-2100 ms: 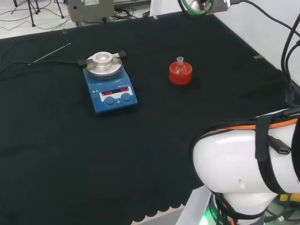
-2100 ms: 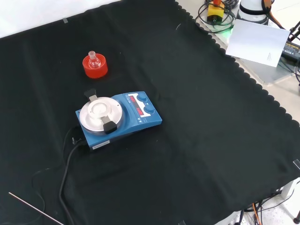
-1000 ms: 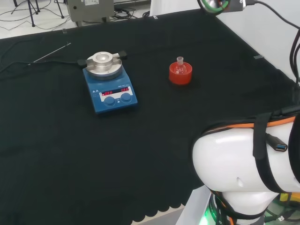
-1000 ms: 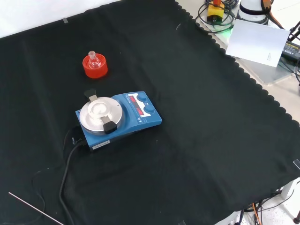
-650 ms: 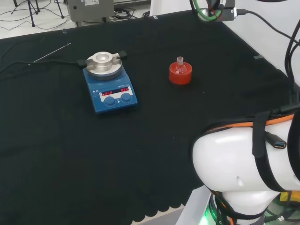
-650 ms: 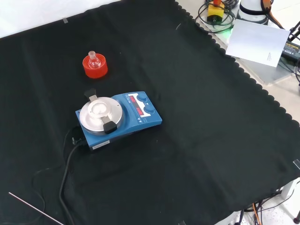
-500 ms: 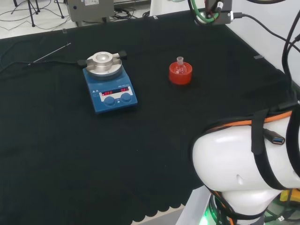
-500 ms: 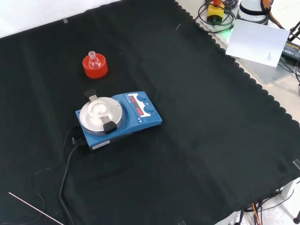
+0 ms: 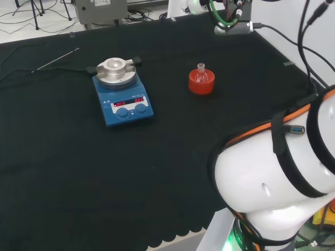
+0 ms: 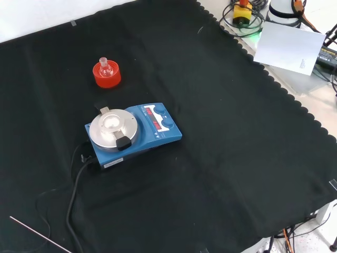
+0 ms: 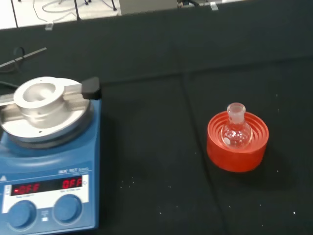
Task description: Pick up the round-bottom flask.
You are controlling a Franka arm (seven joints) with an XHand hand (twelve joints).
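1. One round-bottom flask (image 11: 236, 130) of clear glass, neck up.
2. One red ribbed stand (image 11: 237, 142), with the flask seated in it.
3. One blue hotplate stirrer (image 10: 134, 133), carrying one round metal top plate (image 10: 113, 127), two knobs on its front and one black cable (image 10: 77, 185).
4. One thin metal rod (image 10: 39, 237) lying on the cloth.
5. One black cloth (image 10: 226, 137) covering the bench.

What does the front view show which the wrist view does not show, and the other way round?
Front view alone: the scalloped cloth edge, a white sheet beyond it, and the plate's black cable. Wrist view alone: the pale floor past the cloth's far edge. Both: the round-bottom flask upright in its red ribbed stand, and the blue stirrer plate.
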